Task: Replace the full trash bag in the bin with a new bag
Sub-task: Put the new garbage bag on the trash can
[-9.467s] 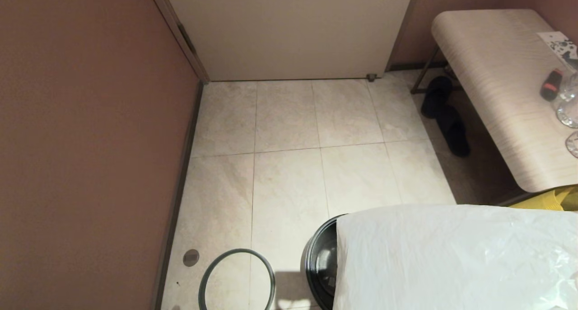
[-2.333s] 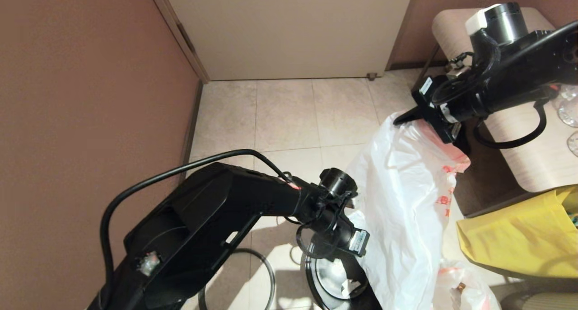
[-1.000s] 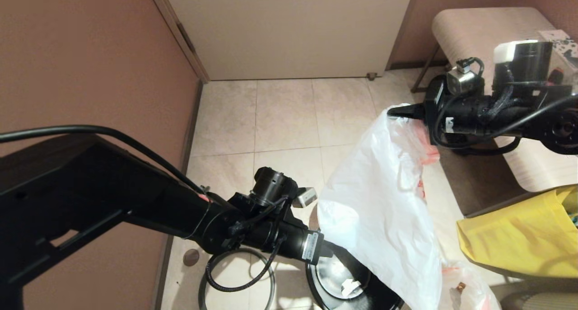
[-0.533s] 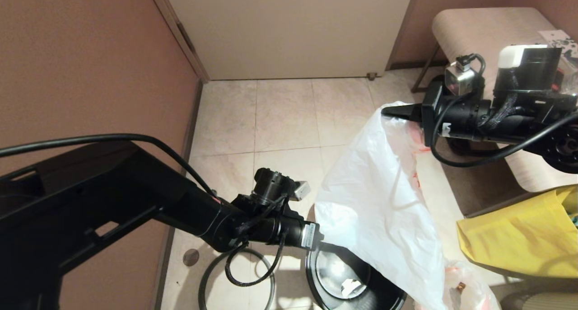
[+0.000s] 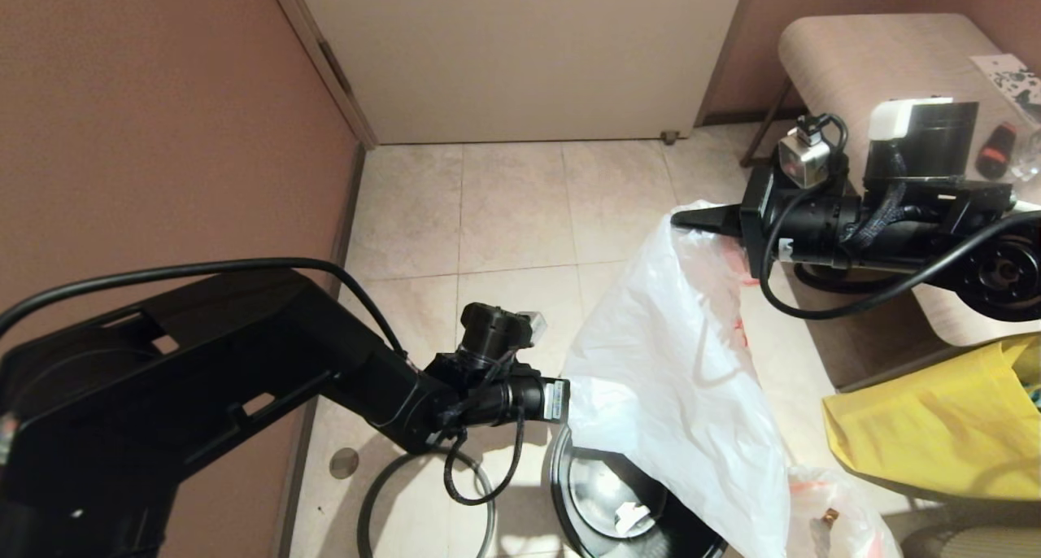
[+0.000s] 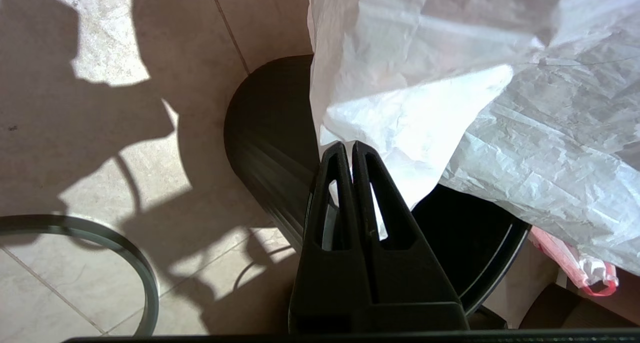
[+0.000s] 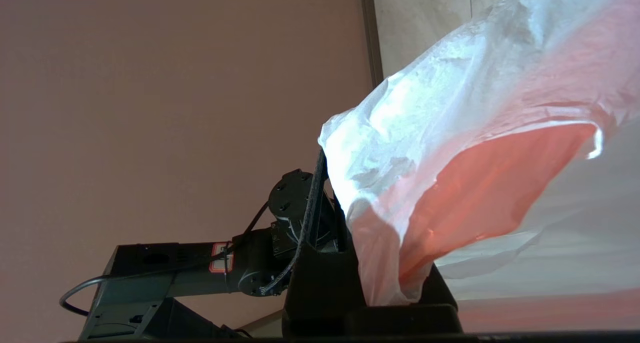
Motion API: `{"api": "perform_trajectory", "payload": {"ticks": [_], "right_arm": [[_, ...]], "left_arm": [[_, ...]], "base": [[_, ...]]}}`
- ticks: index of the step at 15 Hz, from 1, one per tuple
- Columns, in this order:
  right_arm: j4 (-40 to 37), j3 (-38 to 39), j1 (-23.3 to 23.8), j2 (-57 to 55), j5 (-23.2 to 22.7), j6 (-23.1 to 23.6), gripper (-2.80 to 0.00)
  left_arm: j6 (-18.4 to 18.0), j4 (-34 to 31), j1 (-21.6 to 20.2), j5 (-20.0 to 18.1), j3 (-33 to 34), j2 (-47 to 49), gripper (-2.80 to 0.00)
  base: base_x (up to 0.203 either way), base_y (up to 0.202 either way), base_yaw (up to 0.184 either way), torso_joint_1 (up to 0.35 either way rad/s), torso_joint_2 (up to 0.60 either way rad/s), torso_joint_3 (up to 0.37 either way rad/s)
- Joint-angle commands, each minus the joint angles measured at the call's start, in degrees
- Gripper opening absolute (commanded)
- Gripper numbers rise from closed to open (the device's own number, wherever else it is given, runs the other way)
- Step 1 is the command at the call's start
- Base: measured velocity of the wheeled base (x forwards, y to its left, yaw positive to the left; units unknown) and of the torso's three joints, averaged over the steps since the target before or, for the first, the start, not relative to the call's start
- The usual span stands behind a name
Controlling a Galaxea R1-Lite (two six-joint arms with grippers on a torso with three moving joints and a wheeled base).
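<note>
Where print can be made out at all, it is only red marks on the new bag — too small and creased to read. This bag is thin, crinkled, translucent white film with a pink hem, stretched in the air between the two grippers and hanging over the bin.

Left gripper: black tapered fingers pressed together on a low corner of the film, just above the bin's rim.

Right gripper: held higher and farther off, clamped shut on the pink-hemmed top edge of the new bag.

Bin: small, round, glossy black, ribbed on its outer wall, standing on pale stone-look floor tiles; a white scrap lies inside on its bottom.

Grey hoop rim: thin ring, flat on the tiles beside the bin, apart from it.

Full trash bag: lumpy clear-white plastic on the floor by the bin's other side — beside a yellow cloth tote.
</note>
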State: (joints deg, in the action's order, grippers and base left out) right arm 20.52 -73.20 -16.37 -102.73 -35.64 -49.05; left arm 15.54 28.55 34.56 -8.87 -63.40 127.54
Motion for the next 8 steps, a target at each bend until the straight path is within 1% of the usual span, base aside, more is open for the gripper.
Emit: {"api": "perform_trajectory", "payload": {"ticks": [1, 3, 4, 5, 8], "right_arm": [[-0.5, 0.0, 0.0, 0.7, -0.2, 0.2, -2.8], [-6.2, -0.5, -0.2, 1.9, -0.2, 4.3, -2.8], [-9.2, -0.9, -0.3, 2.4, -0.2, 7.3, -2.8], [-12.0, -1.0, -0.3, 3.2, -0.2, 11.3, -2.8], [-17.3, 1.8, -1.6, 8.9, -0.3, 19.8, -2.8]], "left_arm": [[0.2, 0.2, 0.2, 0.0, -0.6, 0.6, -2.8], [1.1, -0.1, 0.3, 0.0, -0.7, -3.2, -2.8], [1.9, -0.4, 0.5, 0.3, -0.9, -5.9, -2.8], [2.4, -1.3, 0.9, 1.2, -1.2, -9.1, -2.8], [2.9, -7.1, 3.6, 5.6, -1.8, -19.5, -2.8]], "base": [[0.0, 0.0, 0.0, 0.0, 0.0, 0.0], [0.0, 0.0, 0.0, 0.0, 0.0, 0.0], [0.0, 0.0, 0.0, 0.0, 0.0, 0.0], [0.0, 0.0, 0.0, 0.0, 0.0, 0.0], [0.0, 0.0, 0.0, 0.0, 0.0, 0.0]]}}
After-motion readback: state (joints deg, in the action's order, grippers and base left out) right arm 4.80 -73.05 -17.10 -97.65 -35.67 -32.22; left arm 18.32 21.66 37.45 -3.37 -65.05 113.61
